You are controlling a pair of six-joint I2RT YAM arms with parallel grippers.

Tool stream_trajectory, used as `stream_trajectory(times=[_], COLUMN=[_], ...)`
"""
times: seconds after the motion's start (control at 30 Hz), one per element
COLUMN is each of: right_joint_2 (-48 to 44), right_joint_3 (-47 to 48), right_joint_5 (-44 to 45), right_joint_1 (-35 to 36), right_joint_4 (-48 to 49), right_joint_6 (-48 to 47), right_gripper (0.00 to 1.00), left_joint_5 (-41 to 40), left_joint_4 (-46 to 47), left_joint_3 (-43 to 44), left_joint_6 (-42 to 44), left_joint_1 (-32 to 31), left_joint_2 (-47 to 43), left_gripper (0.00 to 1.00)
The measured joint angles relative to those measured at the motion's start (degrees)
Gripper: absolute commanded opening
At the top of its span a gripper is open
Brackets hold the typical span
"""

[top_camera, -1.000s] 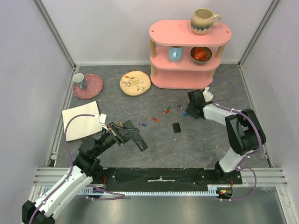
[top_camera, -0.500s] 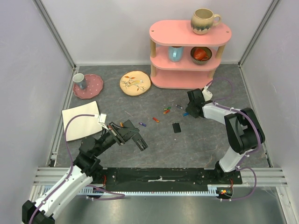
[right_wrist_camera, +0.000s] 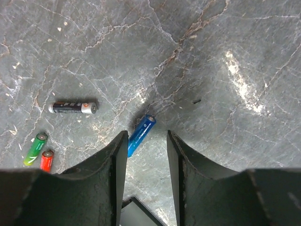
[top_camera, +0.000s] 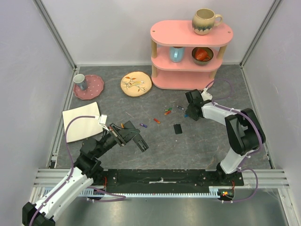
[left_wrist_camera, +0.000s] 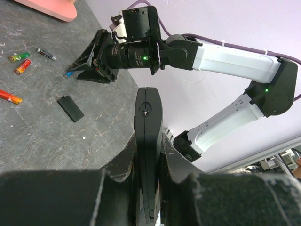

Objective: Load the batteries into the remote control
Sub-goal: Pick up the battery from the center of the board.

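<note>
My left gripper [top_camera: 128, 135] is shut on the remote control [top_camera: 139, 142], a long slim black bar. It holds the bar on edge above the table, and the bar sticks out between the jaws in the left wrist view [left_wrist_camera: 147, 108]. My right gripper [right_wrist_camera: 146, 134] is open and low over the table, in the top view [top_camera: 189, 113]. A blue battery [right_wrist_camera: 141, 135] lies on the table just inside its left finger [right_wrist_camera: 115, 160]. A black battery [right_wrist_camera: 73, 107], a green one [right_wrist_camera: 35, 148] and a red one [right_wrist_camera: 46, 160] lie to the left. An orange battery [top_camera: 156, 121] and a purple one [top_camera: 144, 125] lie nearer the middle.
A small short black piece [top_camera: 177, 128] lies flat near the batteries. A pink shelf [top_camera: 188, 56] with mugs stands behind the right arm. A floral plate [top_camera: 136, 84], a pink plate with a cup [top_camera: 89, 87] and a white sheet [top_camera: 82, 121] lie at the left.
My right gripper has shifted slightly left and away, over the blue battery. The left arm and the remote have not moved.
</note>
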Motion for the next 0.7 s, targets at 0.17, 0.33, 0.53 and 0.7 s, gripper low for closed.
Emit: stream_trajectory(times=[0.17, 0.33, 0.53, 0.7], right_joint_2=[1.03, 1.22, 1.95, 2.80], right_joint_3=[1.57, 1.64, 2.71, 3.80], right_joint_5=[1.31, 2.54, 2.93, 3.39], right_joint_1=[0.90, 1.14, 1.44, 1.51], right_joint_4=[-2.60, -3.13, -4.11, -4.39], right_joint_6=[0.57, 0.42, -3.89, -12.04], right_gripper=[0.41, 0.35, 0.38, 0.48], left_joint_5=[-0.76, -0.92, -0.90, -0.92], left_joint_4=[-0.22, -1.29, -1.66, -2.80], left_joint_3=[-0.17, -0.17, -0.17, -0.17], left_joint_6=[0.00, 0.00, 0.00, 0.00], left_joint_1=[0.00, 0.00, 0.00, 0.00], left_joint_2=[-0.15, -1.38, -1.62, -2.56], left_gripper=[0.02, 0.02, 0.02, 0.02])
